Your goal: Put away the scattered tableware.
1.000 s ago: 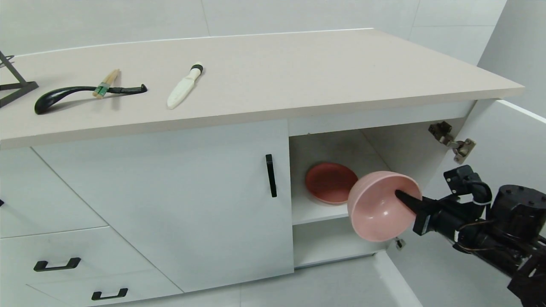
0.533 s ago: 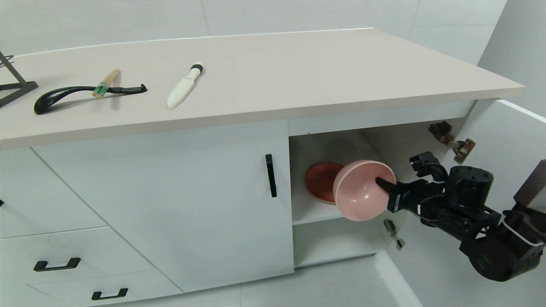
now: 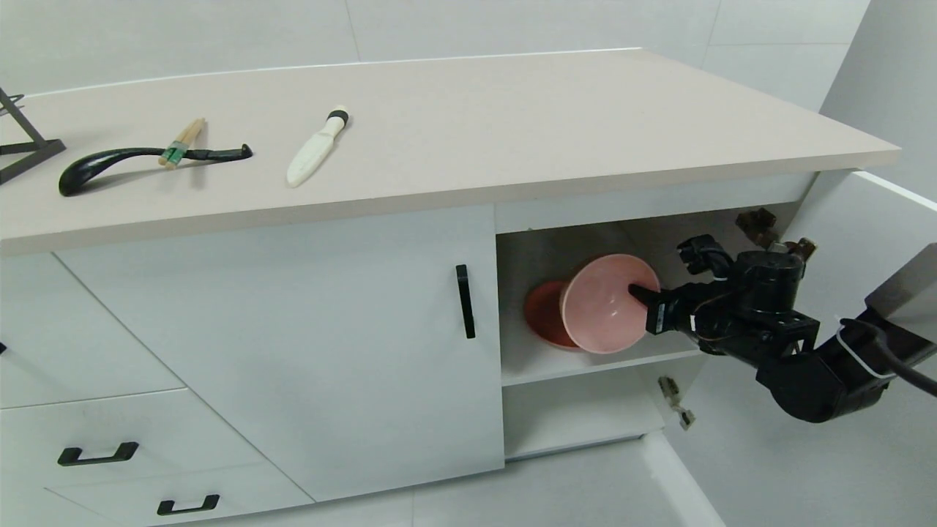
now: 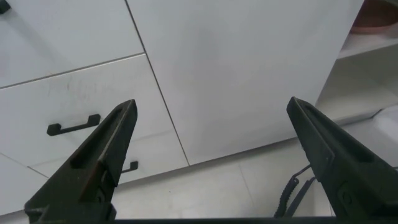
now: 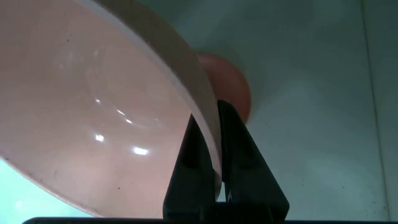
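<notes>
Right gripper (image 3: 635, 293) clamped on pink bowl (image 3: 604, 304) rim. Over last second, bowl carried inward; now tilted over upper cabinet shelf (image 3: 556, 364), partly hiding red plate (image 3: 542, 315). Set-down likely next. Left gripper (image 4: 211, 143) spread, empty.

Glossy pink plastic-looking bowl (image 3: 602, 307), matt pale countertop (image 3: 476, 124), smooth white cabinet door (image 3: 293, 344).

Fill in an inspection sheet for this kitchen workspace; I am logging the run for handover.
Surface: beige counter, no spills seen.
Job's things: pink bowl tilted inside the open cupboard, before a red plate; ladle, chopsticks and white knife on the counter.
Clutter: black stand at the counter's left end.
Grippers: right gripper, jaws shut on the bowl's rim; left gripper open, empty.
Cables: cable along the right arm.
Surroundings: white wall; cupboard door open.
</notes>
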Available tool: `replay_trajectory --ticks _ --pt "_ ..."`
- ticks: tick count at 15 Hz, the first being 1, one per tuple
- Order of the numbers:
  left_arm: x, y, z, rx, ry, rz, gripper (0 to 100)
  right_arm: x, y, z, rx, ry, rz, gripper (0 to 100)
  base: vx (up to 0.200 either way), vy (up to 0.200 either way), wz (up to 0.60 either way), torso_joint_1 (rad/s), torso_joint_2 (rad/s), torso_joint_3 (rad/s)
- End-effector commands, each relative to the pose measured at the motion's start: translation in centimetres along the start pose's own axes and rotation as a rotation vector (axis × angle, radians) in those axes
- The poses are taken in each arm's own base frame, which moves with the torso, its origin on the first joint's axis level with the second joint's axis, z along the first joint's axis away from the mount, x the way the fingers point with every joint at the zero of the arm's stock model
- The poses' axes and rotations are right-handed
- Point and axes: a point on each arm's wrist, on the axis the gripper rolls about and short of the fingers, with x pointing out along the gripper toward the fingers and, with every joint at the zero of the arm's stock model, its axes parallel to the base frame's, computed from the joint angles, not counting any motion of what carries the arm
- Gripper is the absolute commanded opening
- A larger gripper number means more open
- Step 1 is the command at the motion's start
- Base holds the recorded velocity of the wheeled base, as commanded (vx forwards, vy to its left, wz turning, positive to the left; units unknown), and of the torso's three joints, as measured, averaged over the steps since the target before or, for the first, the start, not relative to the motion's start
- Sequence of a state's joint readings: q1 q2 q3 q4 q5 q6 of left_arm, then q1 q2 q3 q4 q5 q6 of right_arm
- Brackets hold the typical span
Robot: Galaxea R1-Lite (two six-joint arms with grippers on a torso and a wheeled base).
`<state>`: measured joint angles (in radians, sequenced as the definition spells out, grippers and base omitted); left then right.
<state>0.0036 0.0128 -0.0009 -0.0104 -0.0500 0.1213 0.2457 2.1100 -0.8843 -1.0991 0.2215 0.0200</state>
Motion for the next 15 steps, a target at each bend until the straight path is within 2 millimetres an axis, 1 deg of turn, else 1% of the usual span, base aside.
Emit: replay_trajectory --ticks 1,3,4,7,9,12,14,15 --pt "0.1 0.0 0.0 0.004 0.008 -0.01 100 1.2 -0.2 0.7 -0.002 -0.008 0.002 0 0.0 0.0 0.0 0.0 0.0 0.0" --pt "-0.1 0.0 0.0 -0.001 -0.014 0.002 100 2.2 -0.4 1.1 0.004 0.02 0.003 0 0.0 0.0 0.0 0.0 0.0 0.0" --pt "-0.1 0.0 -0.1 -0.009 -0.012 0.003 100 2.3 -0.3 1.1 0.007 0.034 0.005 0 0.0 0.0 0.0 0.0 0.0 0.0" --pt "-0.1 0.0 -0.1 -0.023 -0.007 0.003 100 2.7 -0.4 0.6 0.013 0.059 0.004 0 0.0 0.0 0.0 0.0 0.0 0.0" --pt "-0.1 0.0 -0.1 -0.086 -0.004 0.007 100 3.4 -0.6 0.1 0.015 0.062 -0.004 0 0.0 0.0 0.0 0.0 0.0 0.0" --pt "-0.1 0.0 -0.1 -0.109 -0.006 0.008 100 3.7 -0.6 -0.3 0.018 0.073 -0.003 0 0.0 0.0 0.0 0.0 0.0 0.0" --pt "-0.1 0.0 -0.1 -0.035 -0.005 0.01 100 3.9 -0.6 -0.3 0.023 0.097 -0.002 0 0.0 0.0 0.0 0.0 0.0 0.0" --pt "-0.1 0.0 -0.1 -0.029 -0.005 0.01 100 4.3 -0.7 -0.2 0.023 0.092 -0.001 0 0.0 0.0 0.0 0.0 0.0 0.0"
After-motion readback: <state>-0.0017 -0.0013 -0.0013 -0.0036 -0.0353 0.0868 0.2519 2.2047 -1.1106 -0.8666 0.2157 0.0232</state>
